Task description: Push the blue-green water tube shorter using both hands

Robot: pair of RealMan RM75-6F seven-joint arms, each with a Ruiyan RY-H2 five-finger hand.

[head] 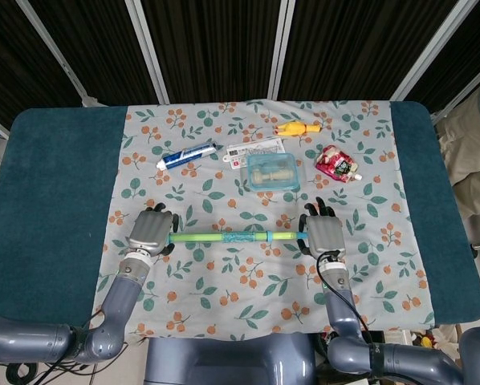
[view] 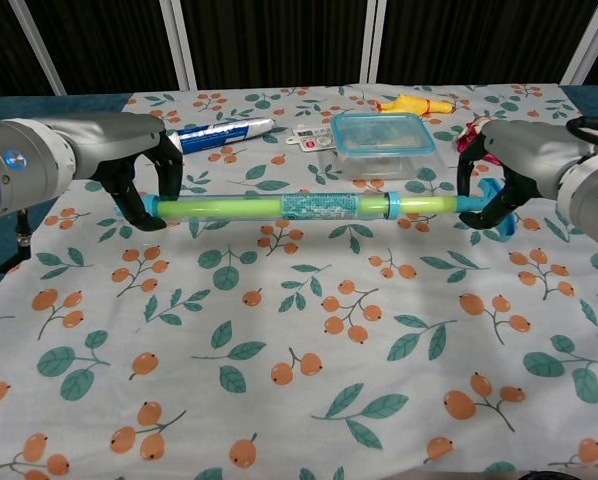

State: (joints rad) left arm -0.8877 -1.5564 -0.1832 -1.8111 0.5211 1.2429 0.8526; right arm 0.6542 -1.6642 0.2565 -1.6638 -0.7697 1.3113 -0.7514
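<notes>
Even bright overhead light, soft shadows, sharp focus.
</notes>
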